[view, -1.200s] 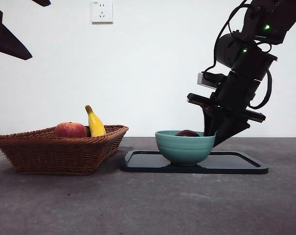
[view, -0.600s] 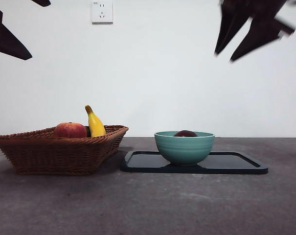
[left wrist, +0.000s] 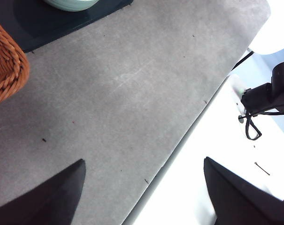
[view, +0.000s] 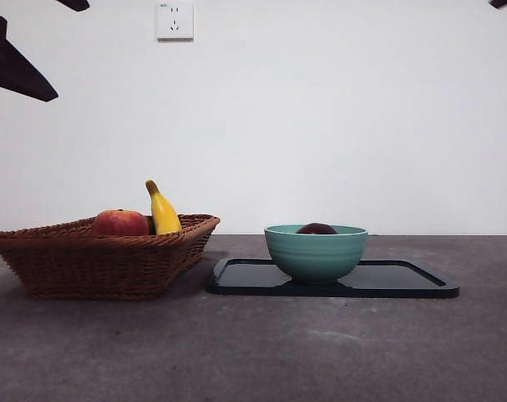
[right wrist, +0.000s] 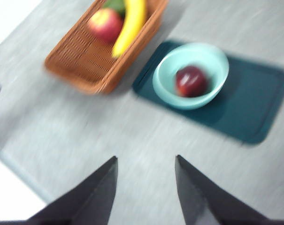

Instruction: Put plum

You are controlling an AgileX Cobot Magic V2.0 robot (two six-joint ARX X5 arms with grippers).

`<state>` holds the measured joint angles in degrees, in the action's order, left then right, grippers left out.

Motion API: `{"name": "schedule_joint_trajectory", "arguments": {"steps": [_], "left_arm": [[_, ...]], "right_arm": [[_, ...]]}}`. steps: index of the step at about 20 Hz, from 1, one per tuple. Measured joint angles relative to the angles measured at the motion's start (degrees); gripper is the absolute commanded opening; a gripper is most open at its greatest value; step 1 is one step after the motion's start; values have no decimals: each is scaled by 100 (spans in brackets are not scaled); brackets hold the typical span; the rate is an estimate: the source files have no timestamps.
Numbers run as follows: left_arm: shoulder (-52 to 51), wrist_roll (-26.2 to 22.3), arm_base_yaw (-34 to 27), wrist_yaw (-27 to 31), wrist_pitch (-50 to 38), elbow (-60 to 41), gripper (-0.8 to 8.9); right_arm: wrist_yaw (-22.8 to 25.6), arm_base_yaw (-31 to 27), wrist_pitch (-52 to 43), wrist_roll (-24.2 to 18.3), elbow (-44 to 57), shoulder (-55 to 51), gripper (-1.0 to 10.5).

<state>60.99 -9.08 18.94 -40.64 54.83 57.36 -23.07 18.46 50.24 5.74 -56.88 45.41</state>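
The dark maroon plum lies inside the teal bowl, which stands on the dark tray. My right gripper is high above the table, open and holding nothing; in the front view only its black tip shows at the top right corner. My left gripper hangs open over the table's front edge, seen in the front view as black tips at the top left.
A wicker basket left of the tray holds a red apple-like fruit and a yellow banana. A wall socket sits on the white wall behind.
The right arm has lifted from beside the bowl up and out of the front view, leaving the plum in the bowl. The left arm has not moved.
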Motion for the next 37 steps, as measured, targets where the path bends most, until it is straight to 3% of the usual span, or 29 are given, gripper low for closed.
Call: {"name": "schedule_joint_trajectory", "arguments": {"steps": [6, 21, 24, 28, 31, 37], "left_arm": [[0, 0, 0, 0, 2, 0, 402], [0, 11, 0, 0, -20, 0, 401], [0, 282, 118, 33, -409, 0, 402], [63, 863, 588, 997, -1200, 149, 407], [514, 1075, 955, 1545, -1311, 752, 407], [2166, 1152, 1353, 1864, -1401, 2463, 407]], "right_arm": [[-424, 68, 26, -2, 1047, -968, 195], [-433, 68, 39, -2, 1062, -1019, 195], [-433, 68, 39, -2, 1062, -1019, 195], [-431, 68, 39, -2, 1062, -1019, 195], [-433, 68, 39, -2, 1062, -1016, 195], [-433, 68, 39, 0, 1062, -1019, 195]]}}
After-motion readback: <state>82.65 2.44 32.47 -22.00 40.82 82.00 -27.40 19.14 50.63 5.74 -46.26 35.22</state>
